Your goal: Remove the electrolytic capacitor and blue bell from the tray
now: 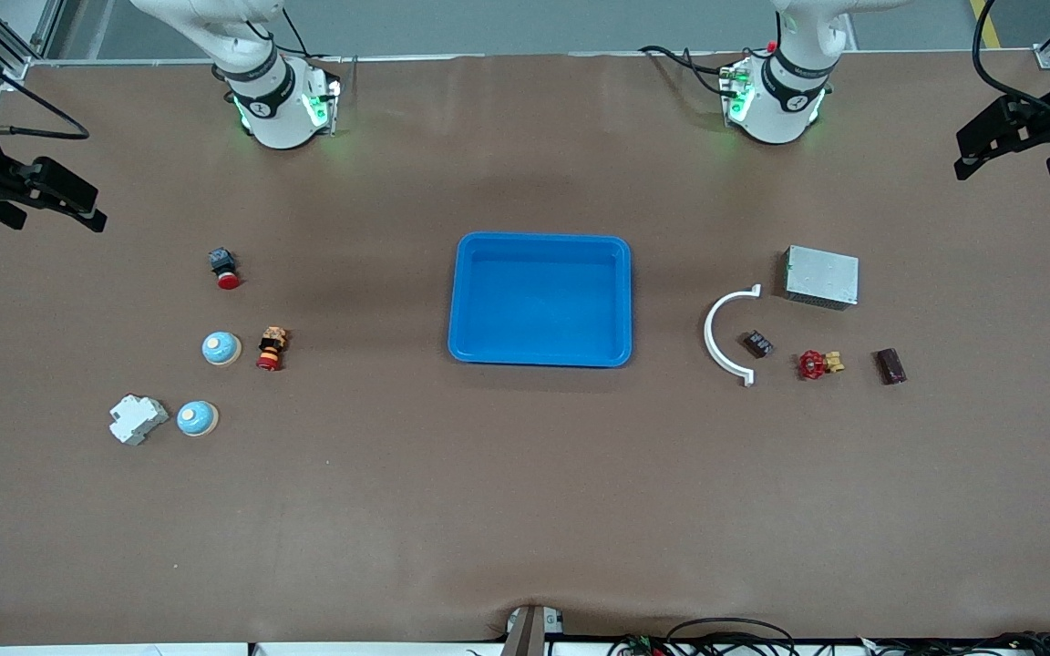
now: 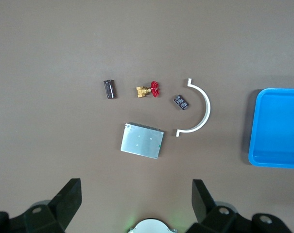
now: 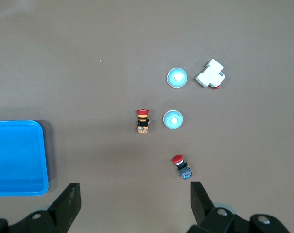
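the tray (image 1: 463,301) in the middle of the worktop (image 1: 525,510) looks bare to us: nothing lies inside its raised rim, so both task things already sit out on the brown surface.

the two blue bells (image 1: 221,348) (image 1: 197,418) are toward the right arm's end of the worktop, the second nearer the front camera and just beside a white block (image 1: 137,418). the right fingers (image 1: 33,187) hang spread and empty over that end, and the bells lie between them and the tray, so this arm is plainly the nearer one.

a dark cylinder (image 1: 890,366), which we take for the electrolytic capacitor, lies toward the left arm's end, beside a red-handled valve (image 1: 817,364). its long axis runs roughly from far to near, a little tilted. the left fingers (image 1: 1022,137) are likewise spread and empty over that end, with the cylinder nearer the front camera than the grey box (image 1: 821,276). we judge there is nothing left to lift out.
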Controlling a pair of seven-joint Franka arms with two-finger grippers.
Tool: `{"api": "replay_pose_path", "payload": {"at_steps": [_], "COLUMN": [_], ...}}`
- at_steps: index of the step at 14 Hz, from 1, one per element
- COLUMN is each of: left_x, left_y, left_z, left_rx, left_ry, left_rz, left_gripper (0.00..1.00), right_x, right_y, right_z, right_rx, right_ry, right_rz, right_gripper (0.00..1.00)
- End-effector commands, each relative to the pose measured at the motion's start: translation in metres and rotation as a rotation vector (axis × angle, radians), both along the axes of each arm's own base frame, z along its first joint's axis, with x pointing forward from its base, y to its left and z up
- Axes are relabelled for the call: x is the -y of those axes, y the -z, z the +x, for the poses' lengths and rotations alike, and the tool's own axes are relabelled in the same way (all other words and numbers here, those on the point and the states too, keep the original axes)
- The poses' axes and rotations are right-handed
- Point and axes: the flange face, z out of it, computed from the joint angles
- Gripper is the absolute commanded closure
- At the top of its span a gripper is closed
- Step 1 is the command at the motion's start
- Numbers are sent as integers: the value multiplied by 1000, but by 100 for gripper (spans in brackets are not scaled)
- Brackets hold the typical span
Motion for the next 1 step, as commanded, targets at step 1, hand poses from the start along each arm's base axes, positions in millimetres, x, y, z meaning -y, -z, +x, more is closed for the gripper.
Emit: {"api": "replay_pose_path", "payload": {"at_steps": [1], "left_x": [1], "left_y": [-6], "left_z": [-3], "left_rx": [-9], "left_ry": [9], "left_rz": [17], "left_gripper": [0], "right_x": [0], "right_y": [-5], "right_z": [-3], "right_rx": [-1], "right_ry": [6], "right_rz": [2], "right_gripper": [0]}}
